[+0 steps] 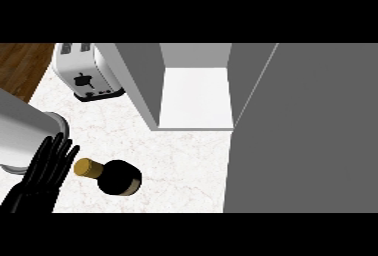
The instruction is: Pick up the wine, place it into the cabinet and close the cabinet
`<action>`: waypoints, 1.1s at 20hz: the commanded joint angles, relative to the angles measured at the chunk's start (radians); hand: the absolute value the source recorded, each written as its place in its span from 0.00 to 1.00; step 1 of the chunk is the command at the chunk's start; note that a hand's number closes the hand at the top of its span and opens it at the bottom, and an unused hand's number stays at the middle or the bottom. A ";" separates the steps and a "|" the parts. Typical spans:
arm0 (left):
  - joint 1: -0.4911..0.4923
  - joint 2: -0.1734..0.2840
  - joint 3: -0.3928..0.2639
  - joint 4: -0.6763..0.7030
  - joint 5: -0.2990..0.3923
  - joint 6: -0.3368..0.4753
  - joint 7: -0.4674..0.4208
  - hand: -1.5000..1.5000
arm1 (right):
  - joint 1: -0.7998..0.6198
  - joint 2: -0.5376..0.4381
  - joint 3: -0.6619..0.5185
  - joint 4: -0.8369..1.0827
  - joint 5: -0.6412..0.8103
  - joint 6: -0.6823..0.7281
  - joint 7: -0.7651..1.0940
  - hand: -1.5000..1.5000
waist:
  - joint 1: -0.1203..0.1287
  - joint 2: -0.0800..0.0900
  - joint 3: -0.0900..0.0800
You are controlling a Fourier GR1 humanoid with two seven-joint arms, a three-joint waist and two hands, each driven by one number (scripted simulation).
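Note:
The wine bottle [116, 177], black with a tan cork top, stands on the white marble counter [184, 160] at the lower left. My left hand [43, 175] is just left of it with straight fingers pointing up, close to the cork but not curled round it. The cabinet [193, 97] stands beyond the bottle with its white inside showing, and its grey door [303, 130] swung open fills the right side. My right hand is out of sight.
A silver toaster [86, 70] sits at the back left of the counter. The wooden floor [18, 65] shows at the far left. My black left hand [22, 132] comes in from the left.

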 commanded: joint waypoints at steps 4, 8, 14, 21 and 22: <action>-0.055 -0.001 0.027 0.199 -0.039 -0.059 -0.113 0.00 | 0.008 0.013 -0.041 -0.088 -0.091 0.011 0.018 0.00 | -0.001 0.001 0.000; -0.111 0.003 0.026 0.239 -0.051 -0.062 -0.115 0.00 | 0.015 0.014 -0.038 -0.146 -0.099 0.008 0.067 0.00 | -0.004 0.000 0.000; -0.178 0.003 0.045 0.398 -0.046 -0.110 -0.176 0.00 | 0.019 0.054 0.049 -0.145 0.001 -0.002 0.074 0.00 | -0.005 0.000 -0.001; -0.152 -0.023 0.020 0.495 -0.136 -0.131 -0.322 0.00 | 0.040 0.070 0.045 -0.108 -0.011 0.014 0.040 0.00 | -0.001 0.001 0.000; -0.137 -0.039 0.014 0.405 -0.109 -0.093 -0.239 0.00 | 0.001 0.049 0.020 -0.106 -0.026 0.017 0.075 0.00 | 0.002 0.000 0.000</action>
